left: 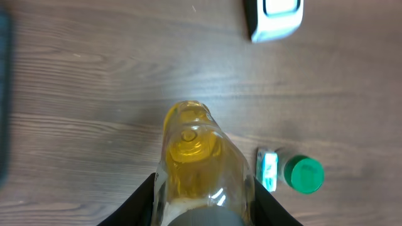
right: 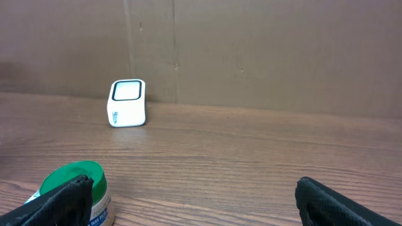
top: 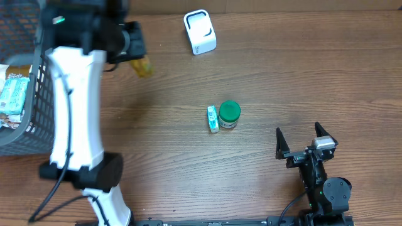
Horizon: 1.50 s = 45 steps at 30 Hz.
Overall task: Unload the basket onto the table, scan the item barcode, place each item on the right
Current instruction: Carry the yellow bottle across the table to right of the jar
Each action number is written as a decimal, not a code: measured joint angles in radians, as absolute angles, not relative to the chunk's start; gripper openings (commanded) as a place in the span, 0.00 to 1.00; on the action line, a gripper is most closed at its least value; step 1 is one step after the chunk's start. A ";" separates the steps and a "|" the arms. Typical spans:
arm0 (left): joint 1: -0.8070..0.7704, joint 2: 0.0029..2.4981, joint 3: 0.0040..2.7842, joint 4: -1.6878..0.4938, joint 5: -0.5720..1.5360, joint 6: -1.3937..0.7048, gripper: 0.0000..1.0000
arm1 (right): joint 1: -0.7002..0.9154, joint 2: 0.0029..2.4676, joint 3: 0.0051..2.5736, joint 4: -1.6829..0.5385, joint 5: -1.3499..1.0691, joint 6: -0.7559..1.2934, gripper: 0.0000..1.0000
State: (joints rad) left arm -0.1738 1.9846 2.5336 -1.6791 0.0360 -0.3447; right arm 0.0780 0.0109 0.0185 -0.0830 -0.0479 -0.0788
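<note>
Nearby, a green-lidded jar (top: 229,113) sits beside a packet (top: 213,118) (scanner (top: 200,31) well apart).

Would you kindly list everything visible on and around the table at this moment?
scanner: one, white, far side of the table
jar: one, green lid, mid-table
packet: one, green and white, lying against the jar
bottle: one, clear yellow, held above the table near the basket
basket: one, dark mesh, left edge
packet in basket: at least one, pale green and white
table: one, brown wood
left end effector: one, black, shut on the bottle
right end effector: one, black, open, near right corner
</note>
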 measured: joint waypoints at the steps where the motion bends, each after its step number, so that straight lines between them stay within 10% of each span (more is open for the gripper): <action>1: -0.196 2.014 2.533 -1.679 0.035 -0.345 0.23 | 0.078 0.011 0.019 -0.083 -0.048 -0.079 1.00; 27: -0.555 2.251 2.533 -1.407 0.002 -0.347 0.21 | 0.078 0.011 0.019 -0.083 -0.048 -0.078 1.00; 45: -0.714 2.334 2.533 -1.308 0.002 -0.733 0.19 | 0.078 0.011 0.019 -0.083 -0.048 -0.079 1.00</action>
